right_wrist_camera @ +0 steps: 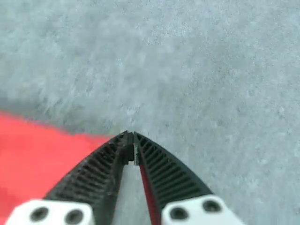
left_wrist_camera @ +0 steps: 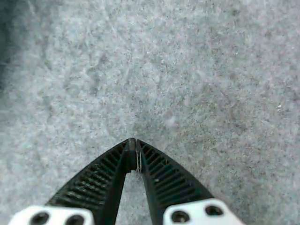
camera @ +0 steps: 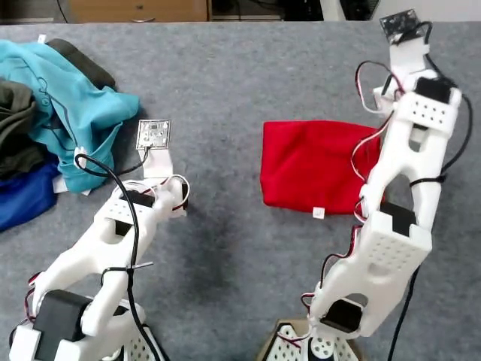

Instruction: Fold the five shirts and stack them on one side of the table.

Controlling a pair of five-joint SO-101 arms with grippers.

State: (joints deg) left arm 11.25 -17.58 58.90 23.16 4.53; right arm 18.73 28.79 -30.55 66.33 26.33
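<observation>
One red shirt [camera: 312,165] lies folded just beside the right fingers [right_wrist_camera: 130,138], which are pressed together and empty. The left fingers [left_wrist_camera: 131,146], likewise pressed together, hang over bare table [camera: 225,75], with the unfolded pile [camera: 52,113] near them. The next step, I judge, calls for spreading them and drawing a fresh shirt from that pile.

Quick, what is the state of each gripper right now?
Left gripper: closed, holding nothing.
Right gripper: closed, holding nothing.
</observation>
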